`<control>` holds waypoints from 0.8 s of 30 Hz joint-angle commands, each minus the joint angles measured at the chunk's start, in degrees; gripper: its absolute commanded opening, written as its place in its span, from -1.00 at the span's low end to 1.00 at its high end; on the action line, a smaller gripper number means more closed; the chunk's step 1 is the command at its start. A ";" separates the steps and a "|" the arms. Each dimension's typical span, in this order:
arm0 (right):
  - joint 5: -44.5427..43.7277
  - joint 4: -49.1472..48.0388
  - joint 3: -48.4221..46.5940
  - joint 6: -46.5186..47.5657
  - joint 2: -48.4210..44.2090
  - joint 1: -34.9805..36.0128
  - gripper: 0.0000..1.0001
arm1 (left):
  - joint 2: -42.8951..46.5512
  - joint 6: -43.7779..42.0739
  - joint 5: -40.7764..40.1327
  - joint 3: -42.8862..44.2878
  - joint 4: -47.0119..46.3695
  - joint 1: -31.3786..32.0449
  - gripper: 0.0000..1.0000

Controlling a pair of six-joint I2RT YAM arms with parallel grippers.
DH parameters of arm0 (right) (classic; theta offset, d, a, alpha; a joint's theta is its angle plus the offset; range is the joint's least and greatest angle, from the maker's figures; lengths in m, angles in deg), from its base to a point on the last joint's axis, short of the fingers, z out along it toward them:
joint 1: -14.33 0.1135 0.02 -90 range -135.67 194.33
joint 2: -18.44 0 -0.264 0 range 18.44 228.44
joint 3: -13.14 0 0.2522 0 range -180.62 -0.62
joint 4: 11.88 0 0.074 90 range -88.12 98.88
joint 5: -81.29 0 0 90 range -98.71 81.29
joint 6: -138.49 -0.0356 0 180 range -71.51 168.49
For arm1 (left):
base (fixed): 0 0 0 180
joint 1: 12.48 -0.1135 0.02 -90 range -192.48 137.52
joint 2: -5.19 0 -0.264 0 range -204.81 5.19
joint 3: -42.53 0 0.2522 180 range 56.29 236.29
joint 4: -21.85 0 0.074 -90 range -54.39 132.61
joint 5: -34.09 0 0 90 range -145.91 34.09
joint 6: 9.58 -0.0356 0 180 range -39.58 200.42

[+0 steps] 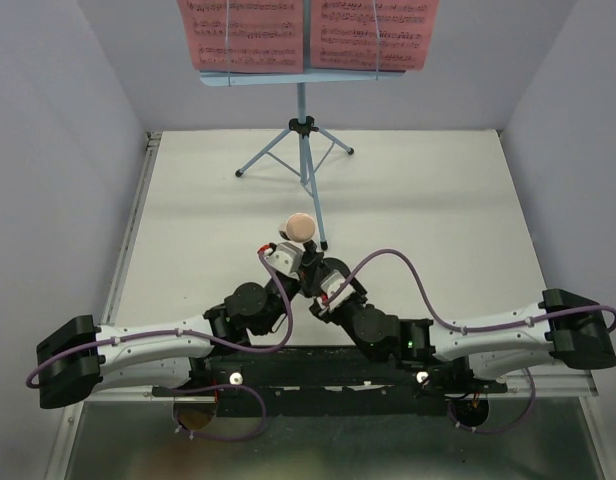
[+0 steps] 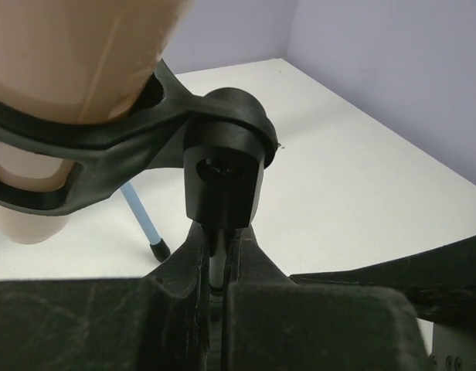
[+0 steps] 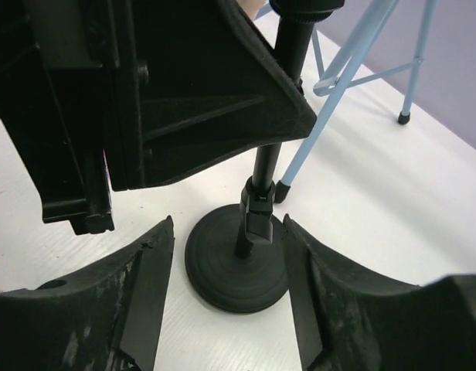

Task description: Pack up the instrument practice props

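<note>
The overhead view alone shows the whole music stand (image 1: 302,126). It stands on its blue tripod at the far side of the table (image 1: 438,200), and two pink pages (image 1: 240,30) lie side by side on its desk. In that view the two arms meet near the middle of the table, just in front of the tripod. The round head of the microphone (image 1: 300,225) pokes up between them, but the grip itself is hidden.

The left wrist camera fills that in. The left gripper (image 2: 219,259) has its jaws closed on the thin pole of the mic stand (image 2: 222,178), just under the black swivel joint. The clip (image 2: 83,147) at the top of the mic stand rings the beige microphone body, which sits inside it. One blue tripod foot (image 2: 158,249) rests on the table behind.

The right wrist camera shows the bottom of the mic stand. Its round base (image 3: 238,282) sits flat on the table, just beside a tripod foot. The right gripper (image 3: 225,239) is well above the table, with its open jaws framing the base in this view; they do not appear to touch it. The left gripper shows above, clamped on the pole.
</note>
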 commanded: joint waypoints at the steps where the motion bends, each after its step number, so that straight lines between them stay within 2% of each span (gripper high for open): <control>1: 4.96 11.37 -1.90 -8.43 -4.32 0.37 0.37 | -0.70 1.95 -0.29 0.08 10.03 0.02 -1.00; 4: 7.86 16.20 -1.99 -13.26 -8.27 0.02 0.42 | -0.27 2.38 -0.47 1.75 13.27 0.11 -1.00; 7: 12.69 20.25 -0.76 -23.01 -12.93 -2.25 0.43 | 0.79 2.74 -0.56 3.95 18.02 0.11 -1.00; 11: 24.01 22.98 2.23 -34.35 -19.61 -11.29 0.43 | 1.23 2.47 -0.73 7.90 24.52 0.11 -1.00; 15: 35.10 23.07 3.47 -42.79 -21.56 -19.04 0.43 | 0.70 3.35 -0.12 10.98 29.36 0.11 -1.00; 19: 39.32 23.07 2.15 -47.98 -20.16 -21.60 0.43 | -0.09 4.06 0.23 12.48 31.22 0.02 -1.00; 24: 39.60 23.33 0.74 -54.05 -19.54 -22.30 0.53 | -0.88 5.19 -0.64 10.73 29.11 0.11 -1.00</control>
